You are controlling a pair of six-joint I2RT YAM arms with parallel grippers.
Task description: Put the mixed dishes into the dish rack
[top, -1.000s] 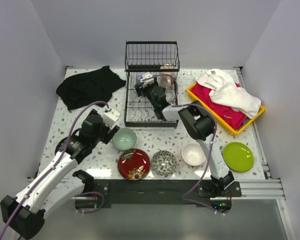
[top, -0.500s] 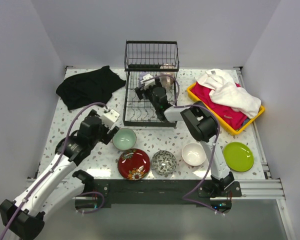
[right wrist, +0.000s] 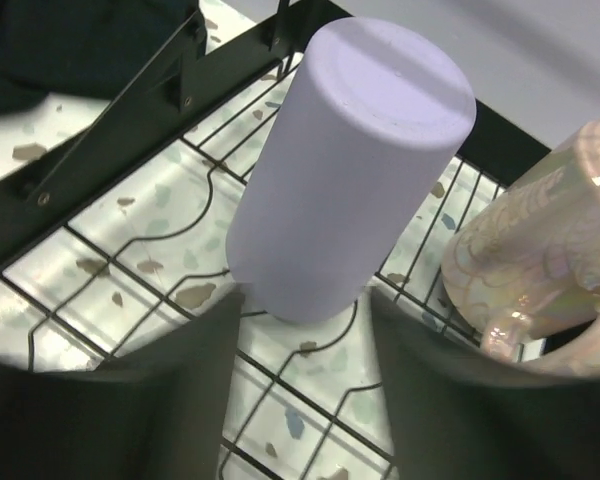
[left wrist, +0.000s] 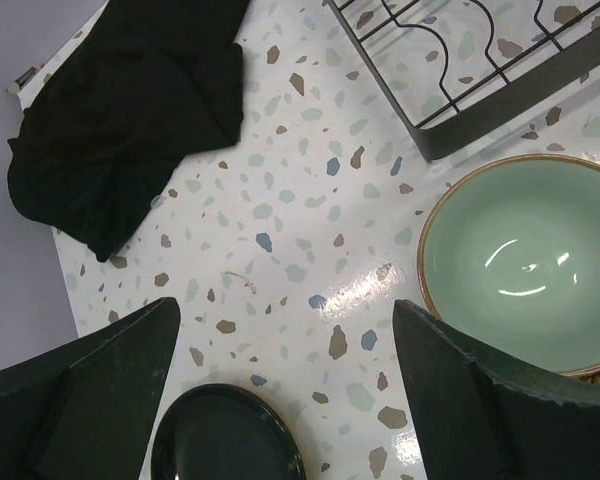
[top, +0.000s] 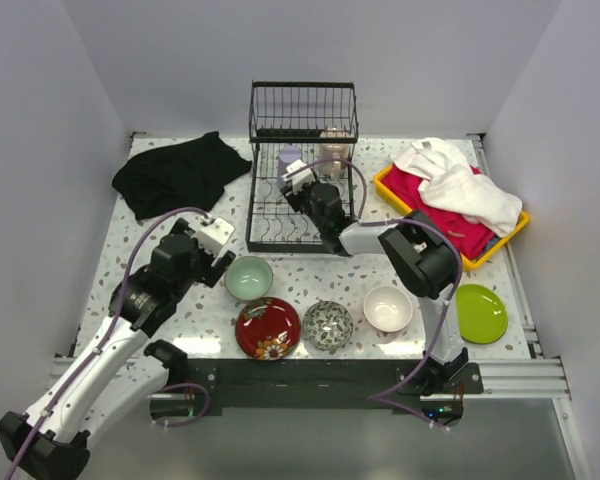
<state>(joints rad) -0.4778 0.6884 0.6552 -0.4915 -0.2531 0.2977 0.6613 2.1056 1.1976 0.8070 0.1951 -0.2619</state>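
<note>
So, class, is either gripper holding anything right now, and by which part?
Nothing is held. The left gripper hangs open beside the pale green bowl; the right gripper is closing by the lavender mug in the dish rack.

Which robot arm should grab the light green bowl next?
Probably the left. The left gripper is open and hangs right beside the pale green bowl. The right gripper is far off at the dish rack, next to the lavender mug.
</note>
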